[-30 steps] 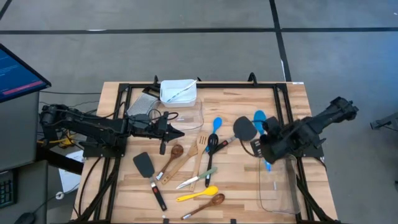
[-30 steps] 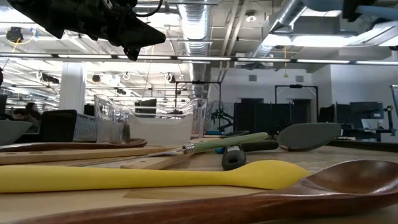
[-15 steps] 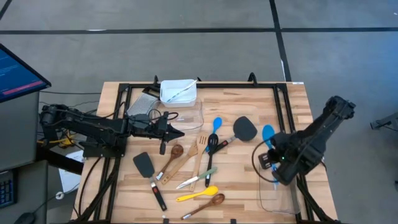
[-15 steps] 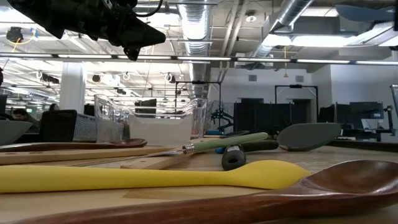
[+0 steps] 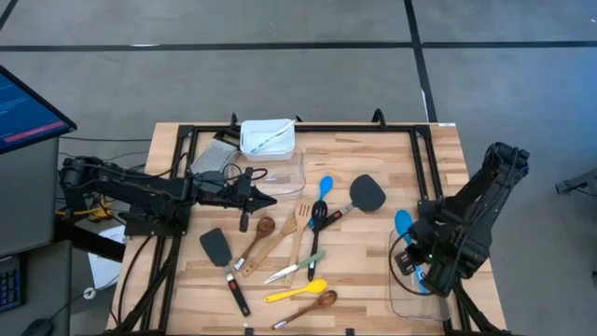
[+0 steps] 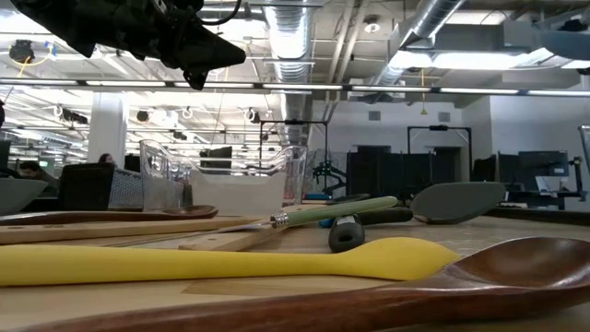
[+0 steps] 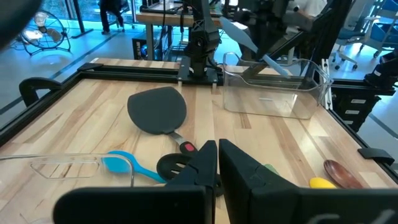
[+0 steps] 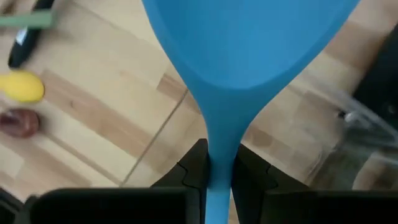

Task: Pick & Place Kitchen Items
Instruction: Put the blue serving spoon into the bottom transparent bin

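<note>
While I hover over the clear tub (image 5: 410, 294):
Right gripper (image 8: 219, 167): clamped on my blue spoon (image 8: 249, 43) handle, bowl ahead.
Left gripper (image 7: 217, 163): closed, empty.

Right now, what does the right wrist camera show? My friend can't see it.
The right tool is shut on the handle of a blue spoon, whose big bowl fills the top middle of the picture. Under it is the wooden table, with a yellow spoon tip and a brown wooden spoon tip at one edge.

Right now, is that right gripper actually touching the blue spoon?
Touching. The right wrist view shows the right gripper pinching the blue spoon by its neck.
</note>
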